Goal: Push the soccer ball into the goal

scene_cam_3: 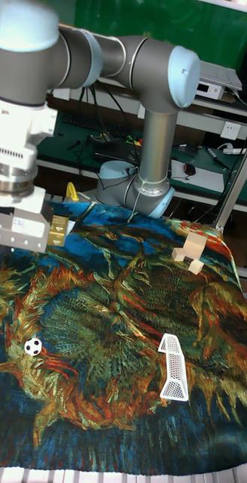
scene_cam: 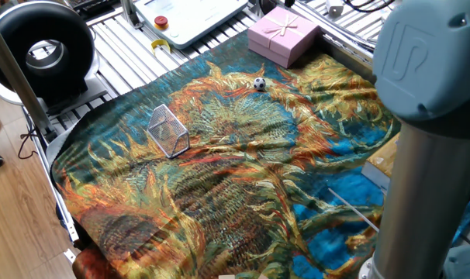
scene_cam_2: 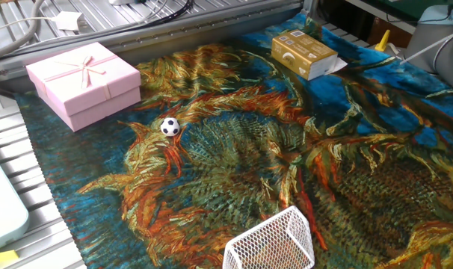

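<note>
The soccer ball (scene_cam: 259,84) is tiny and white with black patches, and it lies on the painted cloth near the pink gift box (scene_cam: 283,35). It also shows in the other fixed view (scene_cam_2: 170,126) and in the tall view (scene_cam_3: 33,346). The goal (scene_cam: 168,130) is a small white wire-mesh wedge that stands well apart from the ball, its mesh back low in the other fixed view (scene_cam_2: 272,241). The arm's wrist and a grey block (scene_cam_3: 17,226) hang high above the cloth's left side in the tall view. The fingers show in part at the left edge of the tall view.
A tan cardboard box (scene_cam_2: 304,54) lies at the cloth's far corner, and wooden blocks (scene_cam_3: 189,253) rest near the arm's base. The big grey arm link (scene_cam: 429,116) fills the right of one fixed view. A black round device (scene_cam: 41,50) sits beyond the cloth's edge.
</note>
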Robot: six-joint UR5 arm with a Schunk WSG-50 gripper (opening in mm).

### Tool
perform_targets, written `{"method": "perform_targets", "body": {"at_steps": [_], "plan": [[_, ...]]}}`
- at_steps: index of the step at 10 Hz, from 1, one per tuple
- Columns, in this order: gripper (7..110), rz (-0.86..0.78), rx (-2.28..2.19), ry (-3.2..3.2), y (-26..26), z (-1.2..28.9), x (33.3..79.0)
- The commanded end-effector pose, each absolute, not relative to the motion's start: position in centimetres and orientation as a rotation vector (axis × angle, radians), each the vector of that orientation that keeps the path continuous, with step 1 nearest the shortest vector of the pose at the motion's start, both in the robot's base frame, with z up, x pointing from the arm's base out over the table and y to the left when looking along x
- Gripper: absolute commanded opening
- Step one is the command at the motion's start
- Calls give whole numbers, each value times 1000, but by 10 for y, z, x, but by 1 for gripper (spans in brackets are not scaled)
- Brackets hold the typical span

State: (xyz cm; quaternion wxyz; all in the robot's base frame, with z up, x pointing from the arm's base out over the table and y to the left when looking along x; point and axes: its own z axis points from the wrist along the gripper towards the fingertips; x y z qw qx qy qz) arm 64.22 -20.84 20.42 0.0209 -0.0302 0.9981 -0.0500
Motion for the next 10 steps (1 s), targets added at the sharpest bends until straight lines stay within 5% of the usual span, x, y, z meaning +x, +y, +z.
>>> {"method": "perform_targets", "body": {"at_steps": [1,10], "plan": [[7,-69,-72,3102,-189,196,656],[7,-103,37,3104,-185,170,670]]}}
